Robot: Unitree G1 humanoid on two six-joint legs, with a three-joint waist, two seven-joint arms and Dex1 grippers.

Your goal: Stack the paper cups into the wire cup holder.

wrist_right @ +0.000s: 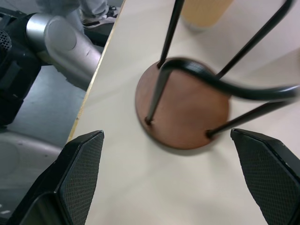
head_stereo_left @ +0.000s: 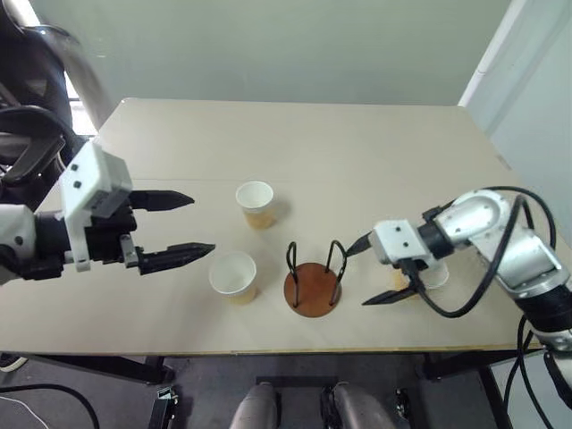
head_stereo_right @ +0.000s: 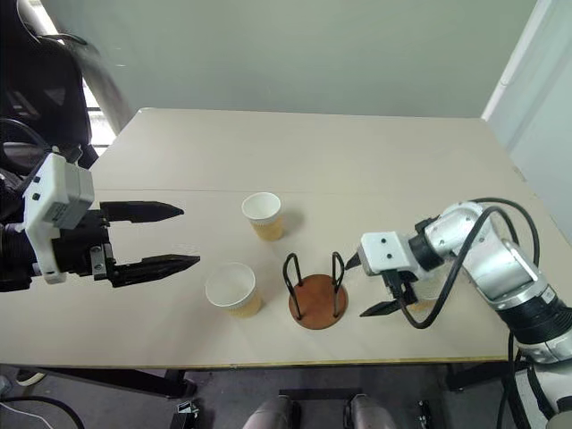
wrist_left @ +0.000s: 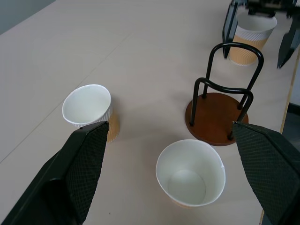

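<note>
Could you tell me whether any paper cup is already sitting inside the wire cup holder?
No, the wire cup holder stands empty, its bare brown base showing between the loops, while all three paper cups stand on the table beside it.

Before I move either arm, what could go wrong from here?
The wire cup holder is empty and light-looking, and the open right gripper hangs right beside it, so a sweep could knock it over. The third cup stands close to that gripper, easily tipped. The open left gripper could nudge the nearest cup.
</note>
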